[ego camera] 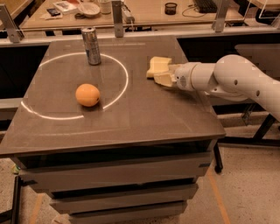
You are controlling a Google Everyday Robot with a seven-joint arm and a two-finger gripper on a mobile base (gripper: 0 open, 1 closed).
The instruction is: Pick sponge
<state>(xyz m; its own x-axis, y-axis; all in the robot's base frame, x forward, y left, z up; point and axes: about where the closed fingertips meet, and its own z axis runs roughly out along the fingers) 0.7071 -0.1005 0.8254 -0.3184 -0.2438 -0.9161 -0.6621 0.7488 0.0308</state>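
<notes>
**Sponge at the gripper, right part of the bench**

Sponge, pale yellow and blocky, sits on the dark bench top towards the far right, just outside the white circle marked on the surface. The gripper reaches in from the right, low over the bench, and meets the sponge on its near-right side. Both are the same pale yellow and run together, so it seems to be in contact, but I cannot tell whether the gripper is closed around the sponge or merely against it. The white arm stretches away behind it, off the right edge of the bench.

Inside the circle, an orange rests on the left side, well apart from the sponge. A metal can stands upright at the far rim of the circle. Beyond the bench, a lighter desk carries small clutter.
</notes>
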